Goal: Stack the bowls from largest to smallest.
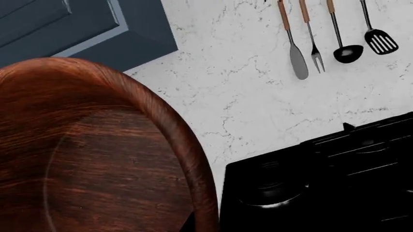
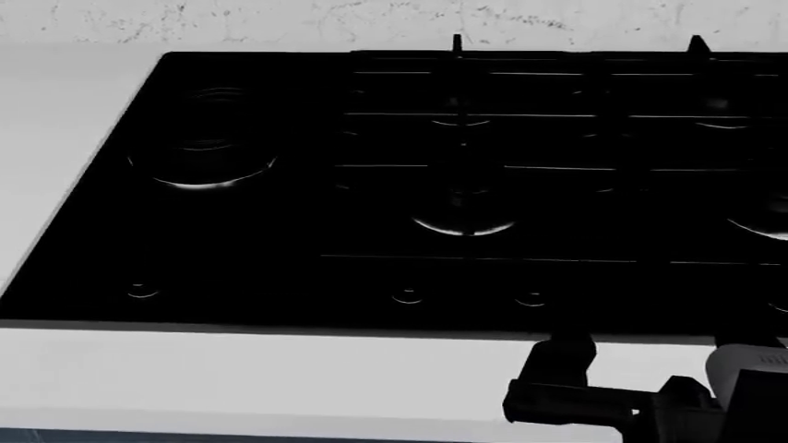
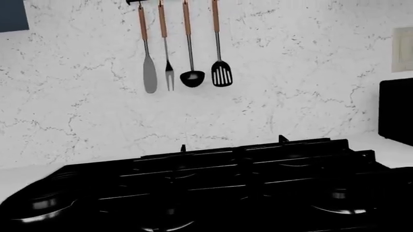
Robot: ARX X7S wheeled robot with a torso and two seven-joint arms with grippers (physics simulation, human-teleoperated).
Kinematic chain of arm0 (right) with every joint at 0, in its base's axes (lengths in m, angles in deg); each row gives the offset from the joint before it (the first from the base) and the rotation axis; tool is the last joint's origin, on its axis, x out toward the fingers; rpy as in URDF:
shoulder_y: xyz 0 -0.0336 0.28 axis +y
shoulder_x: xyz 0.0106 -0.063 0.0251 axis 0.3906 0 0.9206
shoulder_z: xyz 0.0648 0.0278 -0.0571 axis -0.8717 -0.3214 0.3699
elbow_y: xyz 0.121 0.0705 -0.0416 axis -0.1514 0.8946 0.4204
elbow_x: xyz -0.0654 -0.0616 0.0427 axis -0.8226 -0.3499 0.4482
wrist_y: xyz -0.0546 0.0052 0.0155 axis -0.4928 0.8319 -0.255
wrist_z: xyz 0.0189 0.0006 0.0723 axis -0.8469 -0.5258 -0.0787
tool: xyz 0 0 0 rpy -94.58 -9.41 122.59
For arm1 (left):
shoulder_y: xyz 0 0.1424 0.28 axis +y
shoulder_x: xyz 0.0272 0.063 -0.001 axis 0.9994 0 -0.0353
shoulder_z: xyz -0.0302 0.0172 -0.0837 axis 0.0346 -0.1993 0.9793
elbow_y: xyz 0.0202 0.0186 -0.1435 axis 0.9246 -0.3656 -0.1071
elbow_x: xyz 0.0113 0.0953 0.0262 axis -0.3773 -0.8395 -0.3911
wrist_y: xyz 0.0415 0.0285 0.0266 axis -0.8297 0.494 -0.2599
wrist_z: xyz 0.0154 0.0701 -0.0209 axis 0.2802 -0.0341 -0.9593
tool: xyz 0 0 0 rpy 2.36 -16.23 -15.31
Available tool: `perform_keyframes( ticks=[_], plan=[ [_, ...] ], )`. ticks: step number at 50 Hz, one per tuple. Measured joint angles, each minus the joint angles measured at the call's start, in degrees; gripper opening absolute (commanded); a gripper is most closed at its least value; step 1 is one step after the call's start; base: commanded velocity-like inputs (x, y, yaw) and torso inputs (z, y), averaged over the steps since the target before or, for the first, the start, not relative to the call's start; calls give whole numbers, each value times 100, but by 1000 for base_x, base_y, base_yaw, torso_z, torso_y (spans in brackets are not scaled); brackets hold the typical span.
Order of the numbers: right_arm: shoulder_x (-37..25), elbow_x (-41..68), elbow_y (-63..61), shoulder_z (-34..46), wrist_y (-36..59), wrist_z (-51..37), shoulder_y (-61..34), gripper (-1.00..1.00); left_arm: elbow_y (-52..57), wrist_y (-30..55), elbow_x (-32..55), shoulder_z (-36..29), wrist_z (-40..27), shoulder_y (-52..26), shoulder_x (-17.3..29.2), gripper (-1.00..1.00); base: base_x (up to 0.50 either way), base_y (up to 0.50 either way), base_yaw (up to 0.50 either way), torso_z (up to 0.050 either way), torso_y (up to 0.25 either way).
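The reddish-brown wood-grain bowl fills one side of the left wrist view, very close to the camera and raised in front of the wall. A dark sliver of one of my left fingers shows against its rim, so my left gripper appears shut on this bowl. My left gripper is out of the head view. My right gripper shows as dark parts low at the right of the head view, over the counter's front strip. Its jaws do not show clearly. The dark grey bowl and the white bowl are out of view.
A black gas hob with grates takes up most of the white counter; it also shows in the right wrist view. Several utensils hang on the marble wall. A dark blue cabinet is beside the bowl.
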Motion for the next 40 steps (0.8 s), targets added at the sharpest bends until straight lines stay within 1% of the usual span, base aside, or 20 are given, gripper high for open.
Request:
perform_keyframes(
  ticks=[25,40],
  plan=[
    [-36,3,61,5,-33,-62,-35,100,22,-58,-47,-100,-13,20,69,-100,23,-500,0,0,0],
    [-57,11,88,-11,-46,-116,-71,100,-144,24,-99,-150,61,-35,-94,-100,22,-500,0,0,0]
  ],
)
